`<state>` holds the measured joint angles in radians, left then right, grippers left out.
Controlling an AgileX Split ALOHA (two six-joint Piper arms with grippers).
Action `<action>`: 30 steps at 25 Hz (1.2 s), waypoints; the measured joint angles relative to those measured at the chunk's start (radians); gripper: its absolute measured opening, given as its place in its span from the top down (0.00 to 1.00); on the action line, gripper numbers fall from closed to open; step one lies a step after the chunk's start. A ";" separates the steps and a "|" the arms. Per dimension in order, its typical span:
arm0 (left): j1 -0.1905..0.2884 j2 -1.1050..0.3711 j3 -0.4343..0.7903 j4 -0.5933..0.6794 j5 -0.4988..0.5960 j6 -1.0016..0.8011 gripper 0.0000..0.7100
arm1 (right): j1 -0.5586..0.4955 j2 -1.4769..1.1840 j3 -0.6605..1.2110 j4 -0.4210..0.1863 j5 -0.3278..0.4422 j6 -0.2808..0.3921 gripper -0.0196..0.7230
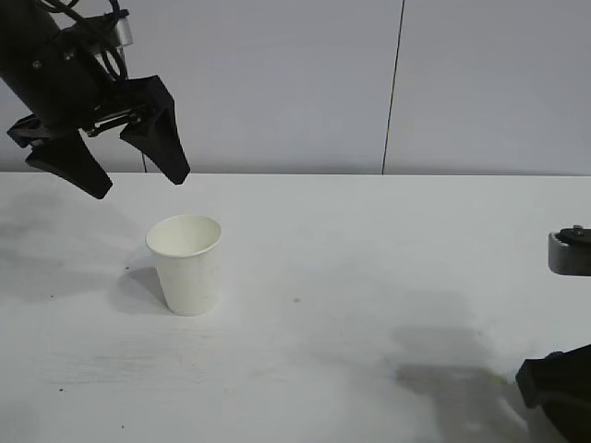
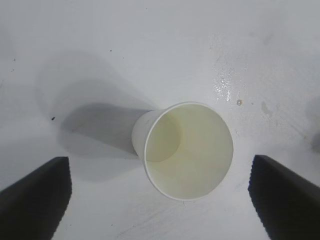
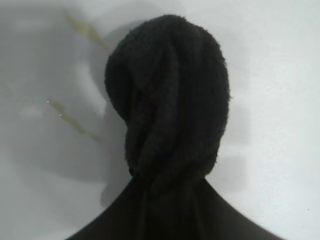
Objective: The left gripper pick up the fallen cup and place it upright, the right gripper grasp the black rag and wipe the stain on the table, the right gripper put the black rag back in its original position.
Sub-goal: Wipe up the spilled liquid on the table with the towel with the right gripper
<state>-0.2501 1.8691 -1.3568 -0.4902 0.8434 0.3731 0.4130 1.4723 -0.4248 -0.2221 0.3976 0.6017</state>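
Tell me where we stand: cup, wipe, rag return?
Cup looks done: it stands upright on the table, the left gripper open above it. In hand: the right gripper grips the black rag over the table, thin yellowish streaks showing beside it. Left: clear those streaks, then set the rag back.

Matt white paper cup [image 1: 186, 263] with smooth rolled rim, on matt white table [image 1: 369, 249] with faint specks and glossy wet smears; fuzzy, nappy black rag [image 3: 167, 100] of terry-like cloth.
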 joint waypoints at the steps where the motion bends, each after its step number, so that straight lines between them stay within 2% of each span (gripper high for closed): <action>1: 0.000 0.000 0.000 0.000 -0.001 0.000 0.02 | 0.009 0.008 0.000 0.009 -0.003 0.000 0.85; 7: 0.000 0.000 0.000 0.000 -0.002 0.000 0.02 | 0.030 0.096 -0.018 0.038 -0.048 0.004 0.85; 13: 0.000 0.000 0.000 0.000 -0.002 0.000 0.02 | 0.030 0.210 -0.175 0.041 -0.044 -0.009 0.85; 18: 0.000 0.000 0.000 0.000 -0.002 0.000 0.02 | 0.058 0.336 -0.359 0.042 -0.009 -0.051 0.85; 25: 0.000 0.000 0.000 0.000 -0.002 0.000 0.02 | 0.123 0.469 -0.571 0.041 0.014 -0.061 0.85; 30: 0.000 0.000 0.000 0.000 -0.002 0.000 0.02 | 0.114 0.506 -0.646 0.052 0.048 -0.062 0.85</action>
<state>-0.2501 1.8691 -1.3568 -0.4902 0.8414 0.3731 0.5267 1.9784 -1.0709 -0.1700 0.4455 0.5400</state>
